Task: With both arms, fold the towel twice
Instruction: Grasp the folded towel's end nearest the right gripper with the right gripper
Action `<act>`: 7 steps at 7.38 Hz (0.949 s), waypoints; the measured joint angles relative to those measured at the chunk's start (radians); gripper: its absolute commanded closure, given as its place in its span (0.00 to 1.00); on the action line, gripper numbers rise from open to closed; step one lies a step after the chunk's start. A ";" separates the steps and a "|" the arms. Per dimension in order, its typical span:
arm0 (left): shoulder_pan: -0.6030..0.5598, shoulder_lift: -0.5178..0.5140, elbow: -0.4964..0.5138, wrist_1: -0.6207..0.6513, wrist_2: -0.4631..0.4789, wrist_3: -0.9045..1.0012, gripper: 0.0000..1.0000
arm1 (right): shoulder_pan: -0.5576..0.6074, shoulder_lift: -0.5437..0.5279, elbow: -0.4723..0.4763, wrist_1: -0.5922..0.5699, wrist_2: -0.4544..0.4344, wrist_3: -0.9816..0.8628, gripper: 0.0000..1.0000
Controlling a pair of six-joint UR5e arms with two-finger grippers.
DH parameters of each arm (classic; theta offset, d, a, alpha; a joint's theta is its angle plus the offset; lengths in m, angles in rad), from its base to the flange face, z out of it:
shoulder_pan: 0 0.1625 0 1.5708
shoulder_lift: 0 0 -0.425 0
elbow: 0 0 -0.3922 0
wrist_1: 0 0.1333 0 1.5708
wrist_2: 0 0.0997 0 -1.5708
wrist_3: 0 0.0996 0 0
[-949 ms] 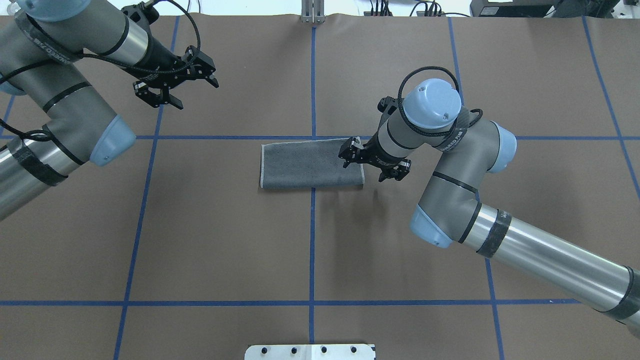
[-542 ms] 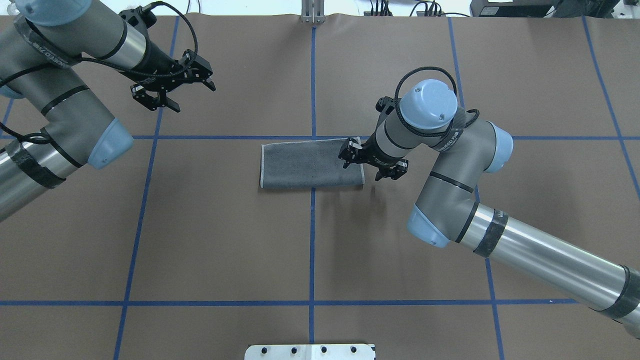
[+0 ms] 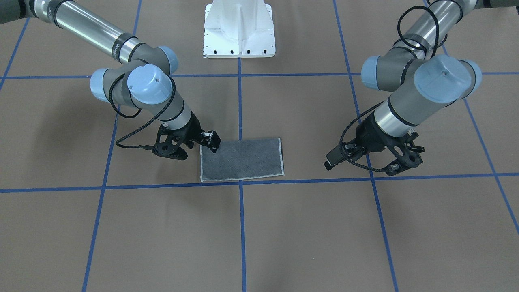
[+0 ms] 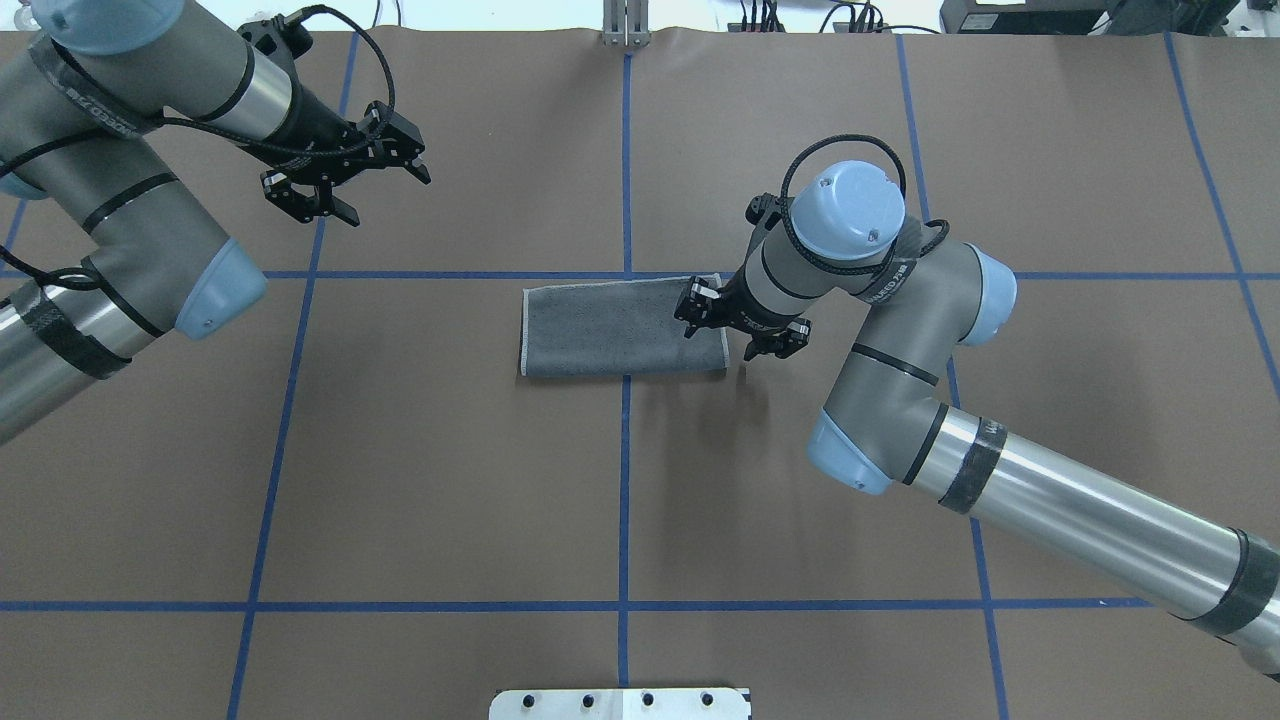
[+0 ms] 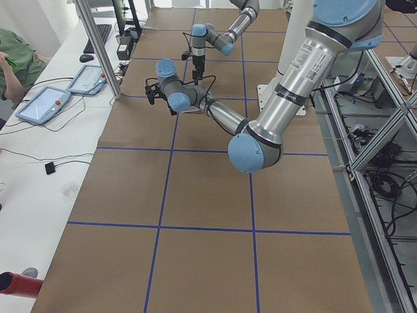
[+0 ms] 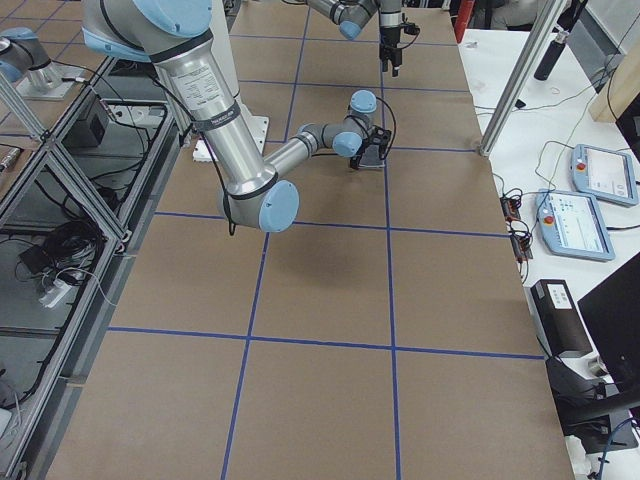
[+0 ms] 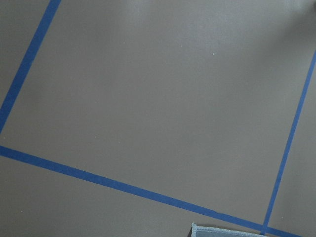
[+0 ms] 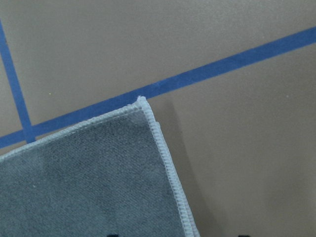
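The right tool (image 4: 733, 330), wide, straddles the short edge of the towel (image 4: 600, 335), likely to pinch it; the left tool (image 4: 345, 188), also wide, hangs well apart.

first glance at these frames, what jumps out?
The towel lies as a flat grey rectangle at the middle of the brown, blue-taped table. The right gripper hangs open astride the towel's right short edge. The left gripper is open too, well away over the table's far left.
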 measured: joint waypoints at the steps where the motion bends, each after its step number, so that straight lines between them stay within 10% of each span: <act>1: 0.000 0.000 0.000 0.000 0.000 0.000 0.00 | -0.001 0.002 -0.003 0.000 0.000 -0.001 0.25; 7: -0.001 0.000 -0.002 0.000 -0.001 0.000 0.00 | -0.004 0.003 -0.009 0.002 0.000 -0.007 0.30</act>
